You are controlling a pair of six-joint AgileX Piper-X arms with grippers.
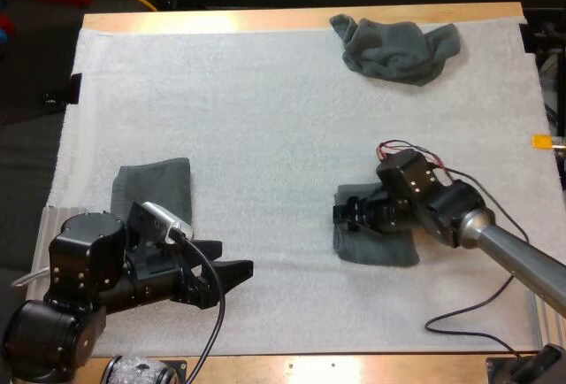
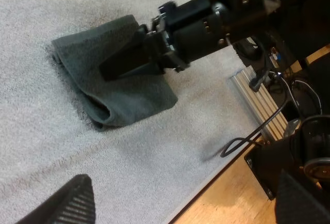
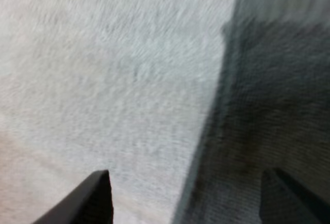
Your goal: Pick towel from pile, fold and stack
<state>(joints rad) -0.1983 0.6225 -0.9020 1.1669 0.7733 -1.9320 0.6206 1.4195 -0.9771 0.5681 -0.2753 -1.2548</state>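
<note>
A white fleecy mat [image 1: 265, 119] covers the wooden table [image 1: 265, 19]. A crumpled dark grey-green towel [image 1: 398, 48] lies at one o'clock and a folded grey-green towel [image 1: 159, 185] at eight. At four o'clock the right gripper [image 1: 340, 210] is angled low over a second folded towel [image 1: 376, 244], fingers spread and empty. At seven o'clock the left gripper [image 1: 235, 255] gapes, holding nothing.

Matt cloth towel [image 1: 393, 48], fuzzy mat [image 1: 265, 136]

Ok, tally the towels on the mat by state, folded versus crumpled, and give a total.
Folded towels: 2, the left folded towel and the right folded towel.
Crumpled towel: 1.
Total: 3.
</note>
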